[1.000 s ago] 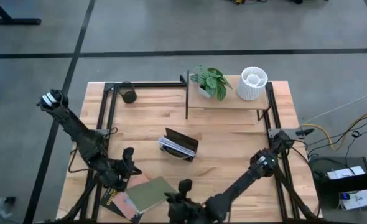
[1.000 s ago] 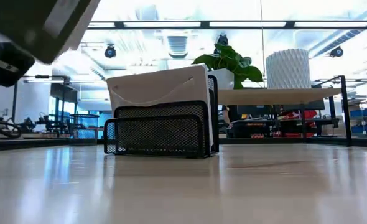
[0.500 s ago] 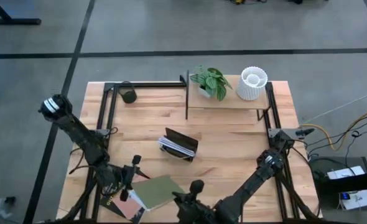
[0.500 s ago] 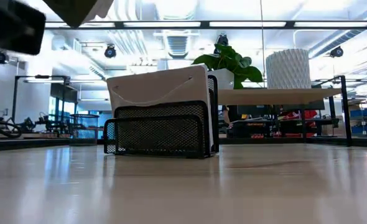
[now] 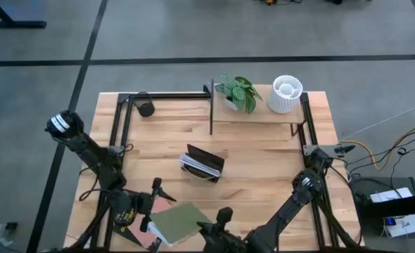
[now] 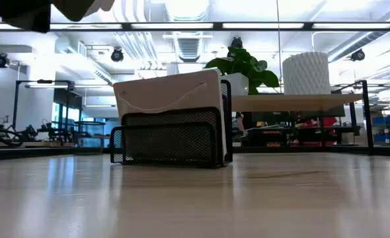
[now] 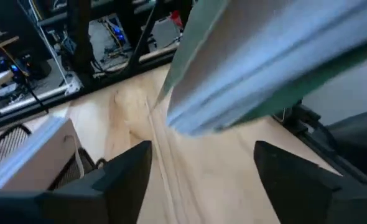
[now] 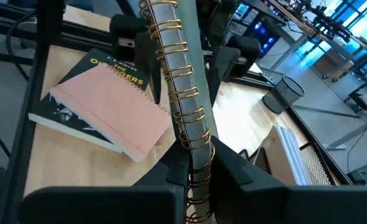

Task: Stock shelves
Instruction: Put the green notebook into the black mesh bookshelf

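Observation:
A green spiral-bound notebook (image 5: 179, 221) hangs over the table's near left part, and my right gripper (image 5: 218, 225) is shut on it. My left gripper (image 5: 155, 204) stands open just left of the notebook. In the left wrist view its fingers (image 7: 127, 171) are spread below the notebook's page edge (image 7: 264, 62) and do not touch it. The shelves (image 5: 257, 116) stand at the far right, with a plant (image 5: 239, 91) and a white ribbed pot (image 5: 286, 95) on the board. My right gripper pinches the notebook's spiral-bound edge (image 8: 196, 140) between its two fingers, the gold coil running out past them. The fingers come from the table's near right side. The notebook is lifted clear of the table, tilted, and only its corner (image 6: 76, 6) shows in the low view.
A black mesh book rack (image 5: 204, 163) with a white book in it stands mid-table. A pink notebook (image 8: 112, 102) lies on a dark book (image 8: 78, 68) at the near left corner. A dark cup (image 5: 145, 107) sits at the far left.
My left gripper has opened beside the green notebook, drawing back a little toward the near edge. The notebook, held by my right gripper, has risen and shifted slightly toward the near right.

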Controlling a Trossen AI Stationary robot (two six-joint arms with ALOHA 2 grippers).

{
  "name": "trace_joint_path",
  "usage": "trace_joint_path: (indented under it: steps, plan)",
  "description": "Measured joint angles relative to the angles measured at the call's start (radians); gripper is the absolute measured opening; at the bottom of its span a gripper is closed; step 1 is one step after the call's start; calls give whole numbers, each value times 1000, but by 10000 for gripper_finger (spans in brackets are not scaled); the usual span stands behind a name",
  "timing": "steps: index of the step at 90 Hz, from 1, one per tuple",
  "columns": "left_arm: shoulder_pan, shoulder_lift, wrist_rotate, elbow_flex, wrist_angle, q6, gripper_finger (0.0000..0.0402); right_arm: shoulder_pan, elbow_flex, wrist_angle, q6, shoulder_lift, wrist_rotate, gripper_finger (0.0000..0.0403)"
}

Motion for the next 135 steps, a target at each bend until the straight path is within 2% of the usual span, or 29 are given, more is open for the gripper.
trace_joint_path:
  steps: [24,43,64,79,97,135]
  plan:
    - [-1,-2,93,34,0,38,284,-8,0,0,4,0,-29,15]
    - [-1,-2,132,43,1,33,265,-8,0,1,5,0,38,15]
    - [0,-5,-49,43,6,54,200,-21,0,7,28,0,57,24]
    - [0,-6,-46,43,42,87,150,-35,0,10,40,0,52,13]
    - [1,-19,-48,43,66,94,108,-38,0,13,74,0,59,13]
    - [1,-127,-47,42,115,131,17,-48,0,21,83,1,64,15]
